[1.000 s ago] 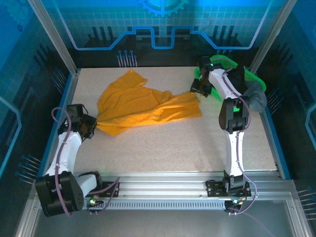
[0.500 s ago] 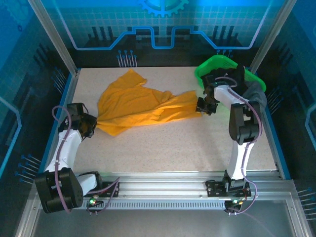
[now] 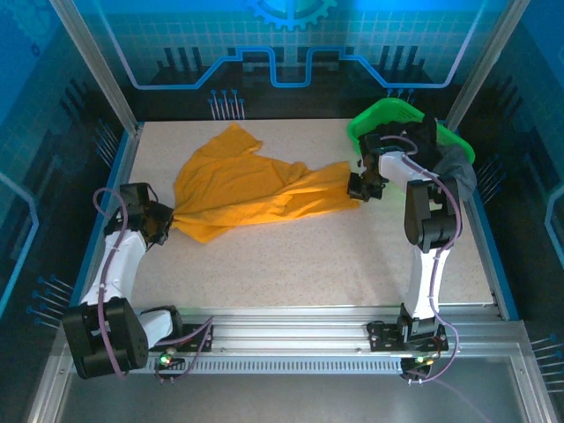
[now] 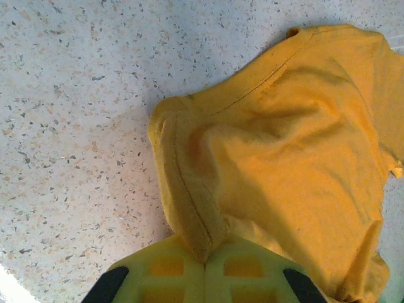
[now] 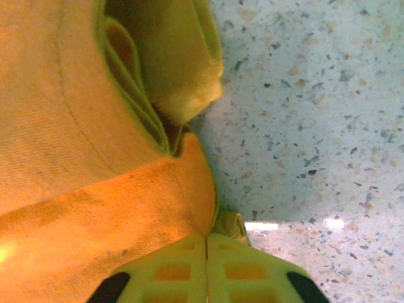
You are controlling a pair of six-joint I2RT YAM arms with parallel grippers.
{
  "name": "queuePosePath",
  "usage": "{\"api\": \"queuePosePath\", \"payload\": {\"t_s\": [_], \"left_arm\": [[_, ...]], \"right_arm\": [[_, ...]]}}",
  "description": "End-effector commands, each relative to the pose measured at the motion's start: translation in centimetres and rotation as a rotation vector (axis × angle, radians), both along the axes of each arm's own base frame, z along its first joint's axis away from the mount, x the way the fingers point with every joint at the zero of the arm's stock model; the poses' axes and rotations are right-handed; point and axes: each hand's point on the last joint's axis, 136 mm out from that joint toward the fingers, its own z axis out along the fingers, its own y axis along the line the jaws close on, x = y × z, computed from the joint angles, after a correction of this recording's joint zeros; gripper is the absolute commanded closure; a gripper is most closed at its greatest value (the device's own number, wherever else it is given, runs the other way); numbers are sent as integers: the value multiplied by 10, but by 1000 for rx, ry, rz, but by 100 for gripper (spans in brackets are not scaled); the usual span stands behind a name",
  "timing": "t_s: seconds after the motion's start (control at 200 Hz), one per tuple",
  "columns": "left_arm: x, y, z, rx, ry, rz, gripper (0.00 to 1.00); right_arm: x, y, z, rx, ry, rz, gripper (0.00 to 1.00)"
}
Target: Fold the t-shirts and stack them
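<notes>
An orange-yellow t-shirt (image 3: 251, 187) lies crumpled across the middle of the speckled table, stretched from left to right. My left gripper (image 3: 167, 222) is shut on the t-shirt's left corner; in the left wrist view a hemmed fold of the t-shirt (image 4: 189, 208) runs into my left gripper (image 4: 205, 259) between closed jaws. My right gripper (image 3: 356, 187) is shut on the t-shirt's right end, low at the table. In the right wrist view the t-shirt (image 5: 95, 208) bunches in folds and its edge is pinched in my right gripper (image 5: 206, 237).
A bright green plastic basket (image 3: 388, 116) stands at the back right corner, partly behind the right arm, with dark grey cloth (image 3: 456, 176) beside it. Blue-edged walls ring the table (image 3: 291, 256). Bare tabletop lies in front of the shirt.
My right gripper came from beside the basket to the t-shirt's right end and shut on it. The left arm and its grip stayed still.
</notes>
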Motion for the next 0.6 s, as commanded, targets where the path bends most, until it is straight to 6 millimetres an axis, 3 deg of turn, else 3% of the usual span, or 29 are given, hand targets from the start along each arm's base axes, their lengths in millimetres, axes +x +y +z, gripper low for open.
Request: {"api": "queuePosePath", "payload": {"t_s": [0.0,0.265,0.595], "left_arm": [[10,-2,9,-3,-33,-22,100],[12,0,10,7,-32,-20,100],[14,8,12,47,-22,-2,100]], "right_arm": [[1,1,11,19,-14,-2,100],[-18,7,62,28,-72,-35,100],[-76,13,105,36,-72,-54,100]]}}
